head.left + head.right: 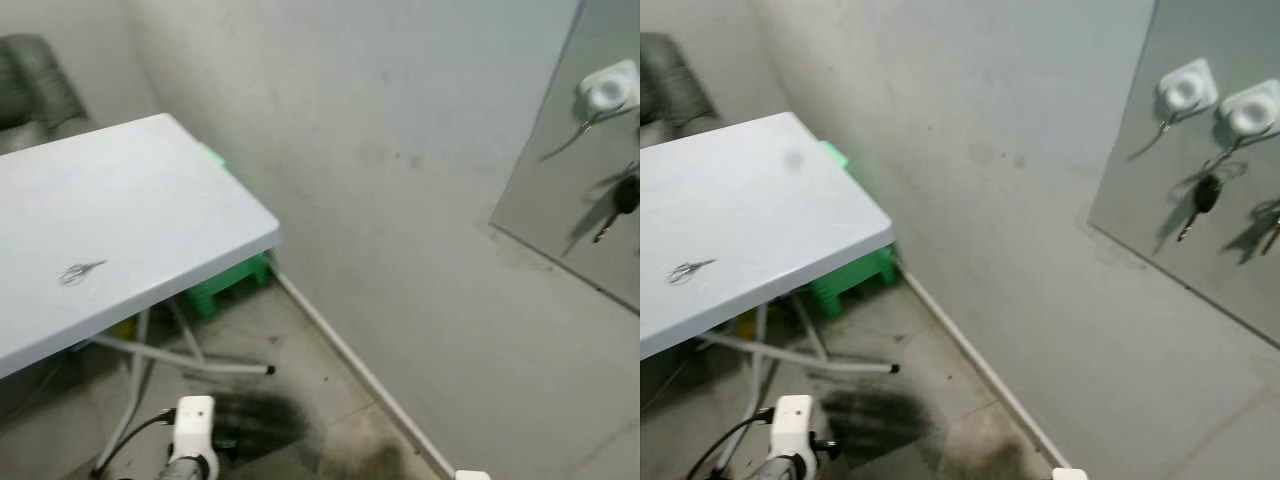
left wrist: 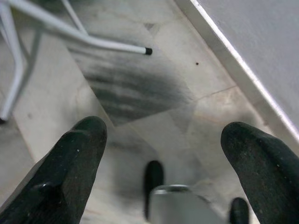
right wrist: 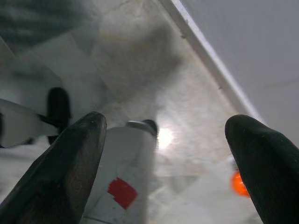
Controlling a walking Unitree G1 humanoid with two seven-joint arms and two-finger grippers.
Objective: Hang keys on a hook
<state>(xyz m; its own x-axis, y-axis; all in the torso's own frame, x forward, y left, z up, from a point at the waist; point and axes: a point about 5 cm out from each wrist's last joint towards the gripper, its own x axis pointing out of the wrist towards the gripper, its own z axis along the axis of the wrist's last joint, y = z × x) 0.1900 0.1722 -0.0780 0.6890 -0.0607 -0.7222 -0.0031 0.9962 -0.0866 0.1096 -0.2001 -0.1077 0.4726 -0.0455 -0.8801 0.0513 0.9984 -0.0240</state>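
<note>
A small bunch of keys (image 1: 80, 270) lies on the white folding table (image 1: 170, 200) at the left. On the wall to the right, a grey panel (image 1: 1200, 260) carries two white hooks (image 1: 1185, 90) (image 1: 1252, 110). A black-headed key (image 1: 1205, 195) hangs below them, and another key (image 1: 1272, 235) shows at the panel's edge. My left arm (image 1: 193, 430) hangs low in front of the table. In its wrist view the left gripper (image 2: 163, 140) is open over the floor, holding nothing. The right gripper (image 3: 166, 135) is open too, pointing at the floor beside the wall.
A green stool (image 1: 225, 285) stands under the table's far side, among the white table legs (image 1: 190, 355). A dark padded seat (image 1: 35, 90) sits behind the table. A white skirting (image 1: 350, 365) runs along the wall's foot. The floor (image 1: 300, 420) has dark smudges.
</note>
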